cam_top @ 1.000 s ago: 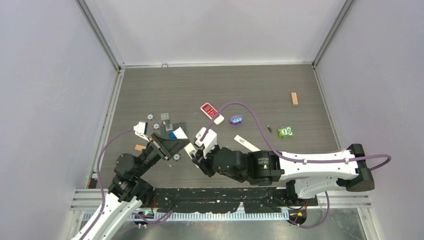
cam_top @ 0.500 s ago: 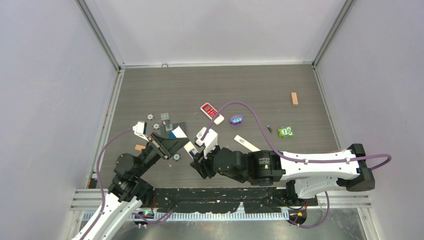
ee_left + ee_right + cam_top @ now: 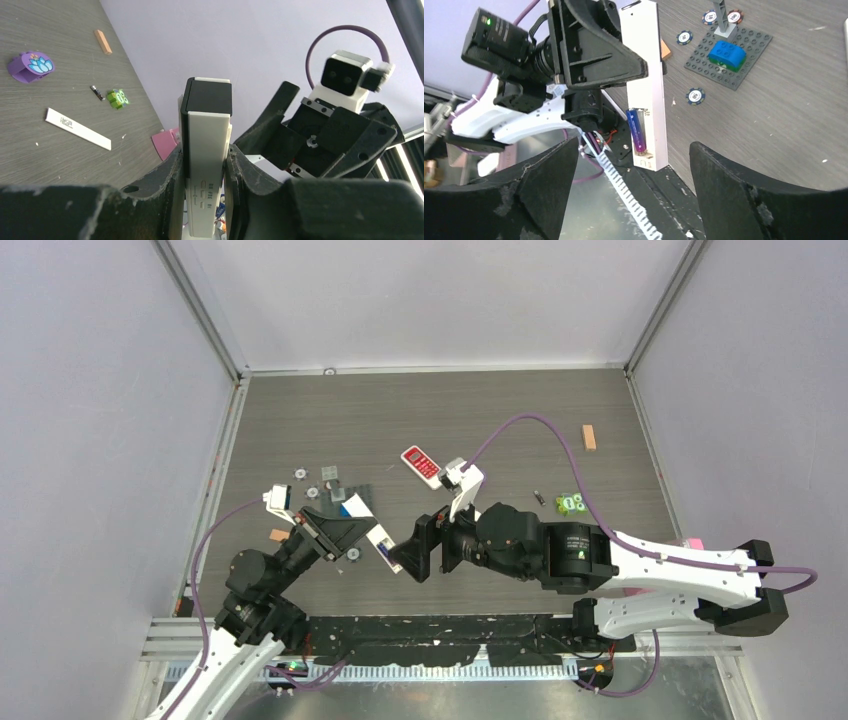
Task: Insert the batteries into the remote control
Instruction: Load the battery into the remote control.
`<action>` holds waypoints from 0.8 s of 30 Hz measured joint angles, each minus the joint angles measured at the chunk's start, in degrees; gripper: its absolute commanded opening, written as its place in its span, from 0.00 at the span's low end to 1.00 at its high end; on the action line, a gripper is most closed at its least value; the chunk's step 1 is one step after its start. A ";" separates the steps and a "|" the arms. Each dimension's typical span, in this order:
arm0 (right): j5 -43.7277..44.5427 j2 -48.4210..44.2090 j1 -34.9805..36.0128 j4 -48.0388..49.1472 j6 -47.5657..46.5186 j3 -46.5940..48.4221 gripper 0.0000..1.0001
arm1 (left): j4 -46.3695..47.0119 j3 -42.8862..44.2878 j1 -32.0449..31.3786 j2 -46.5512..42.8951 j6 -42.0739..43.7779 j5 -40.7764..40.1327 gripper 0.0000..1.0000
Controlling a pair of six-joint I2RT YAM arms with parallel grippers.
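My left gripper (image 3: 205, 167) is shut on the remote control (image 3: 206, 140), a long white bar with a black end, and holds it tilted above the table's near edge (image 3: 383, 543). In the right wrist view its open compartment carries a blue-purple battery (image 3: 636, 131) near the remote's (image 3: 649, 75) lower end. My right gripper (image 3: 633, 150) is open, its fingers wide apart and clear of the remote; from above it (image 3: 425, 552) sits just right of it. A dark slim battery (image 3: 539, 498) lies on the table at the right. The white cover strip (image 3: 77, 129) lies flat.
A wider white remote with a red face (image 3: 423, 465) lies mid-table. Also there: a purple toy (image 3: 30, 66), a green piece (image 3: 571, 503), a wooden block (image 3: 589, 437), a grey studded plate (image 3: 345, 495) with a blue brick (image 3: 726, 54), and chips (image 3: 298, 474).
My right gripper has opened and drawn back to the right, away from the remote's end. The blue-purple battery stays in the compartment. The left gripper still holds the remote in the same place.
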 measured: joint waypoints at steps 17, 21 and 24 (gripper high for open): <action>-10.16 5.07 -8.35 8.72 19.71 -5.31 0.98 | -5.75 7.02 0.00 1.40 9.01 2.38 0.00; -11.91 5.97 -8.90 10.60 22.10 -7.72 0.93 | -5.86 7.02 0.00 1.88 9.14 2.69 0.00; -12.90 6.27 -9.25 12.13 23.41 -8.15 0.89 | -5.92 7.02 0.00 1.90 9.27 2.97 0.00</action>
